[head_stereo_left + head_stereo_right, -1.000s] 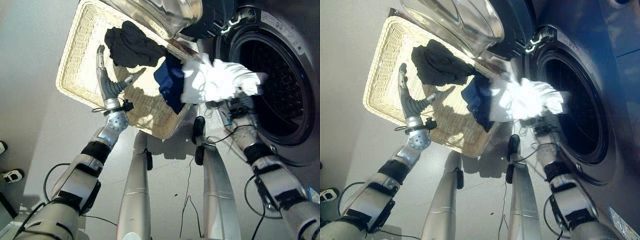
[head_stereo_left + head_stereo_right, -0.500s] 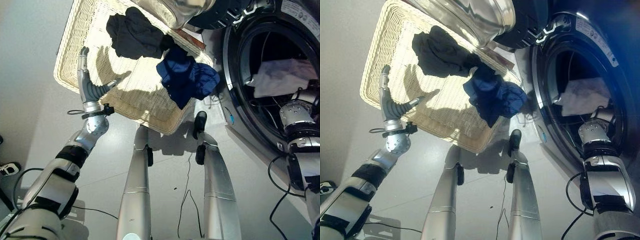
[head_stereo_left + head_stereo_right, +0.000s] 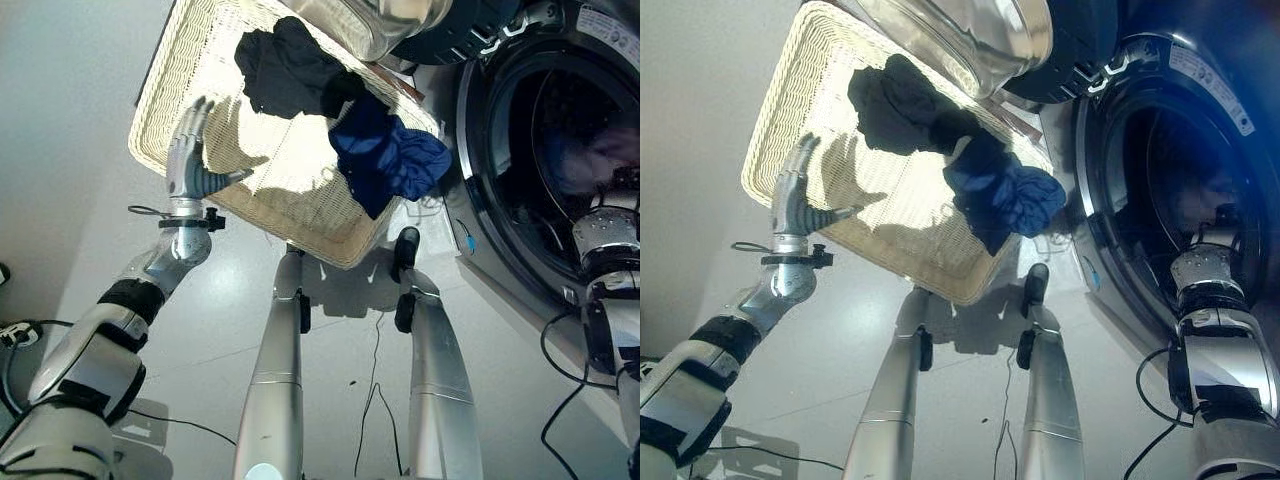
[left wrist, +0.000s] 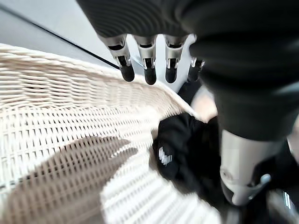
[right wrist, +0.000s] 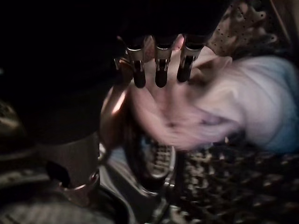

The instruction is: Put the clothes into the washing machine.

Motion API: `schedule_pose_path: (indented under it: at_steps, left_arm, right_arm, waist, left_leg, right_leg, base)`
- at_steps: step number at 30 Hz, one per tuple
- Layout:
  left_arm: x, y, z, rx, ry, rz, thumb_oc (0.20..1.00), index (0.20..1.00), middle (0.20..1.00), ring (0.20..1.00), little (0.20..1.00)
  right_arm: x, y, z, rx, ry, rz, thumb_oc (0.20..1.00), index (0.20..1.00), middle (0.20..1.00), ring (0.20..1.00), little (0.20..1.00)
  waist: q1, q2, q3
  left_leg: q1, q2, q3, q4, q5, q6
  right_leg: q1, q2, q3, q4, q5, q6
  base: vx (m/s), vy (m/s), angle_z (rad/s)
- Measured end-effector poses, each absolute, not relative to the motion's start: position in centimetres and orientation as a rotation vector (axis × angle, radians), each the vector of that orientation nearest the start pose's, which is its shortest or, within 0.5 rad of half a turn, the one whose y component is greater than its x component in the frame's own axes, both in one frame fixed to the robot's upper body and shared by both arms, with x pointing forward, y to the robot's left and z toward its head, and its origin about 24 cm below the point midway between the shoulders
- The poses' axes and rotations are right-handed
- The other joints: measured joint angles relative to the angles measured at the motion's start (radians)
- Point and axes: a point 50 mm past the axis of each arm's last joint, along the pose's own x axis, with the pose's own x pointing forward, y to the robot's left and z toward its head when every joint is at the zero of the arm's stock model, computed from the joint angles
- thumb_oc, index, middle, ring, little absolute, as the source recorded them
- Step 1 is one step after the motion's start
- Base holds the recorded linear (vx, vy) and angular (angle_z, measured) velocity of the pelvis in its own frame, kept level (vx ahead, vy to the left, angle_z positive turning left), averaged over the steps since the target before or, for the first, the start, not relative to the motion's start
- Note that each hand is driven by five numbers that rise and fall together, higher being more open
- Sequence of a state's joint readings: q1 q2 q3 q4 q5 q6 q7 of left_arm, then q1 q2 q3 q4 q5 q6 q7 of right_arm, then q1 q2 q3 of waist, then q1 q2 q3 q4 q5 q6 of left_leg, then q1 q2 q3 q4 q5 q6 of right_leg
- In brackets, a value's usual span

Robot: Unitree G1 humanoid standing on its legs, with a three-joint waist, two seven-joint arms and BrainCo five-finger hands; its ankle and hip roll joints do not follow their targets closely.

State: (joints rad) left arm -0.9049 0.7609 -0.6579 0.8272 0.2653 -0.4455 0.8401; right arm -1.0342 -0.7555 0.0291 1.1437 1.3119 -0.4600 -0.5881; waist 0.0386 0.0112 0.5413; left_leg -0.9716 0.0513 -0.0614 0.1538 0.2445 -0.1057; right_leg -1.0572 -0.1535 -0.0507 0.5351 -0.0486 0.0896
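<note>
Right hand (image 5: 159, 60) is inside the washing machine (image 3: 480, 200) drum. Fingers (image 5: 139, 74) look straight and loose in the wrist view, not curled on anything; the white garment (image 5: 224, 107) lies in the drum just past the fingertips, apparently let go.

Left hand (image 3: 190, 165) is at the wicker basket (image 3: 160, 110) rim on the side away from the machine, fingers (image 4: 148, 70) extended, holding nothing.

Black garment (image 3: 285, 70) and blue garment (image 3: 390, 160) are both in the basket. Blue hangs over the basket edge nearest the machine door opening.

To do this step well, I'd say: keep the right fingers spread while pulling out so the cloth doesn't snag and drag back over the door lip. Blue piece looks like the easiest next grab.
</note>
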Motion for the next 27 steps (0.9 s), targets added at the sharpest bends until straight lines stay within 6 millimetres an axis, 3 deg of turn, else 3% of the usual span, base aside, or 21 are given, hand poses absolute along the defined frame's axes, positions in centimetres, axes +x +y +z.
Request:
schedule_pose_path:
  at_steps: [4,9,16,23,27]
  left_arm:
    - [37.6,21.9,21.1,1.229,-0.828,0.337,1.0,1.0,1.0,1.0,1.0]
    - [38.5,20.0,24.9,1.32,-0.922,0.338,1.0,1.0,1.0,1.0,1.0]
    - [39.3,19.3,27.4,1.434,-0.911,0.337,1.0,1.0,1.0,1.0,1.0]
    - [39.5,20.8,28.1,1.483,-0.879,0.493,1.0,1.0,1.0,1.0,1.0]
    - [39.6,20.7,28.7,1.511,-0.908,0.555,1.0,1.0,1.0,1.0,1.0]
  right_arm:
    - [34.2,-37.5,20.2,0.383,-0.216,-1.224,1.0,1.0,1.0,1.0,1.0]
    - [35.1,-36.5,20.7,-0.153,-0.03,-1.22,1.0,1.0,1.0,1.0,1.0]
    - [35.6,-36.2,23.1,-0.434,-0.017,-1.213,1.0,1.0,1.0,1.0,1.0]
    - [35.9,-35.8,24.0,-0.522,-0.082,-1.169,1.0,1.0,1.0,1.0,1.0]
    - [36.2,-35.2,24.4,-0.545,-0.139,-1.128,1.0,1.0,1.0,1.0,1.0]
  waist:
    - [-0.016,0.001,0.0]
    - [-0.049,0.002,-0.001]
    - [-0.053,0.004,-0.002]
    - [-0.055,0.004,-0.002]
    - [-0.057,0.004,-0.002]
  left_leg:
    - [-0.006,-0.006,-0.002,-0.003,0.003,0.002]
    - [-0.045,-0.008,-0.002,-0.008,0.014,-0.001]
    - [-0.073,-0.009,0.006,-0.012,0.015,0.0]
    - [-0.073,-0.009,0.006,-0.022,0.021,-0.002]
    - [-0.073,-0.007,0.006,-0.029,0.019,-0.004]
  right_leg:
    - [-0.009,-0.007,-0.001,0.011,-0.005,0.006]
    - [-0.055,-0.01,-0.001,0.027,-0.007,0.009]
    - [-0.103,-0.009,0.013,0.042,-0.006,0.006]
    - [-0.11,-0.009,0.013,0.046,-0.01,-0.001]
    - [-0.119,-0.009,0.014,0.057,-0.02,-0.005]
  base:
    - [-0.02,0.026,0.05]
    - [-0.04,0.031,0.02]
    - [-0.03,0.043,-0.03]
    - [-0.01,0.019,0.0]
    - [0.0,0.008,0.0]
